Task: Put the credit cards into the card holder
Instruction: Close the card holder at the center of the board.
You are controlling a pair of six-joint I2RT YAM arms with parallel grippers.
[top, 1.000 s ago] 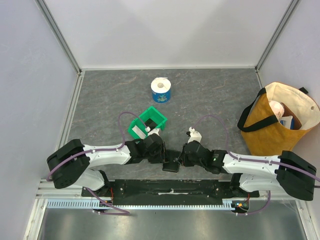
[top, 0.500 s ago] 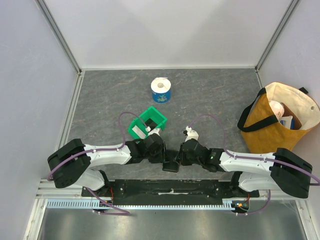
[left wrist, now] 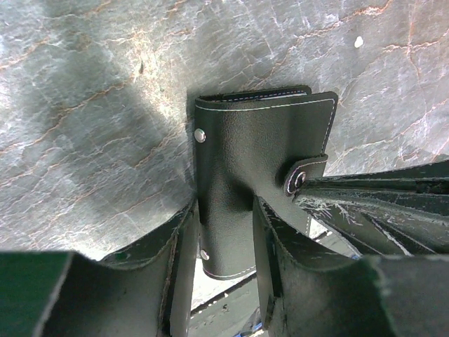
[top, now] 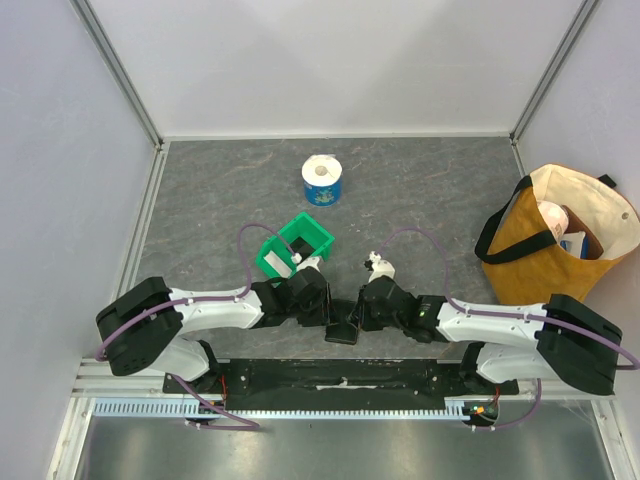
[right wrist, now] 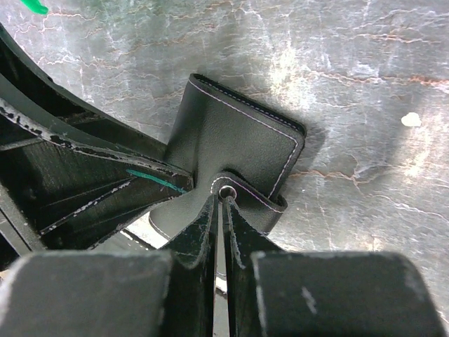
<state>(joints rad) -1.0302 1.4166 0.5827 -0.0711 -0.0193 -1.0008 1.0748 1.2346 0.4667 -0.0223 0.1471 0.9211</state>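
Observation:
The card holder (top: 342, 332) is a black stitched wallet lying folded at the table's near edge, its near end just short of the edge. In the left wrist view my left gripper (left wrist: 224, 210) has one finger at the card holder's left edge and the other over its face. My right gripper (right wrist: 223, 193) is shut on the wallet's snap tab (right wrist: 247, 195), also visible in the left wrist view as the snap tab (left wrist: 306, 173). Both grippers meet over the wallet in the top view, left gripper (top: 333, 316) and right gripper (top: 356, 318). A pale card (top: 275, 262) lies in the green bin.
The green bin (top: 312, 240) stands just beyond my left wrist. A toilet roll in blue wrap (top: 322, 181) sits farther back at centre. A tan tote bag (top: 545, 255) with items inside stands at the right. A black rail (top: 340, 375) runs below the near table edge.
My right arm has edged slightly left and forward at the wallet. My left jaws have drawn a little closer together. The wallet stays where it was.

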